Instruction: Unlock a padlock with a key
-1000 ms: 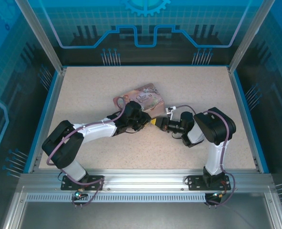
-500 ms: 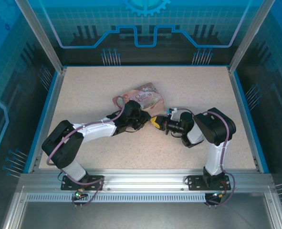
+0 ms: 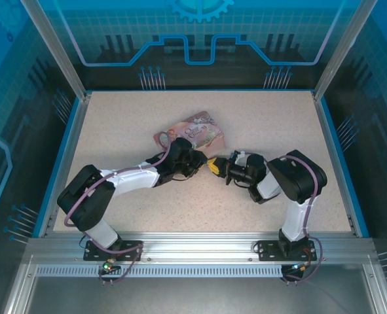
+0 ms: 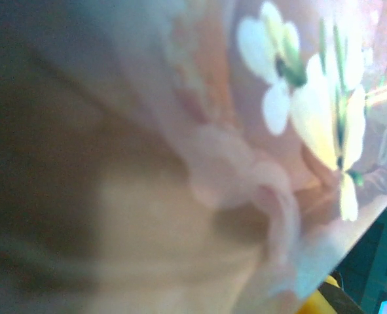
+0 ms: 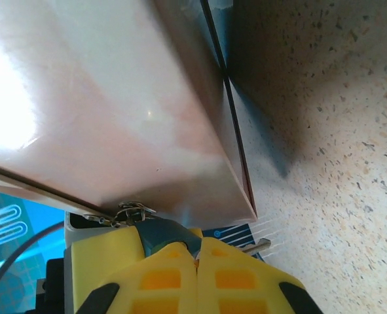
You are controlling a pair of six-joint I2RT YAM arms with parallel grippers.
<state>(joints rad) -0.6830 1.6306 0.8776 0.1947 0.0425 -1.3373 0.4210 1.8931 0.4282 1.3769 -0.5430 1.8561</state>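
Compare with a second ago: find the right gripper (image 3: 213,165) rolled at the wrist and crept a touch toward the far edge of the speckled beige table (image 3: 265,118). Find it close by the near right corner of the pink illustrated rectangular tin (image 3: 200,129), itself nudged slightly farther back.

Read the yellow fingers as pressed together, with the tiny padlock of dark teal body and thin silvery shackle (image 5: 162,234) right at their tips; cannot tell whether truly pinched or merely butted against. Locate that padlock hooked to the tin's edge near that corner, around the middle of the table. Take the thin grey metal pin (image 5: 257,246) poking out beside the right fingertip as probably the key, though too little shown to be sure.

Treat the left gripper (image 3: 190,161) as bracing the tin's near edge; cannot tell its jaw spread, hidden from above and blurred up close.

For the step in hand, seating and turning the key:
- Keep the tin steady on the left side.
- Line the shaft up with the keyhole before pushing.
- Move in small amounts.
- Twist about the key's own axis without levering sideways.
- Avoid dragging the tin.
- Watch for slipping of so small a key.
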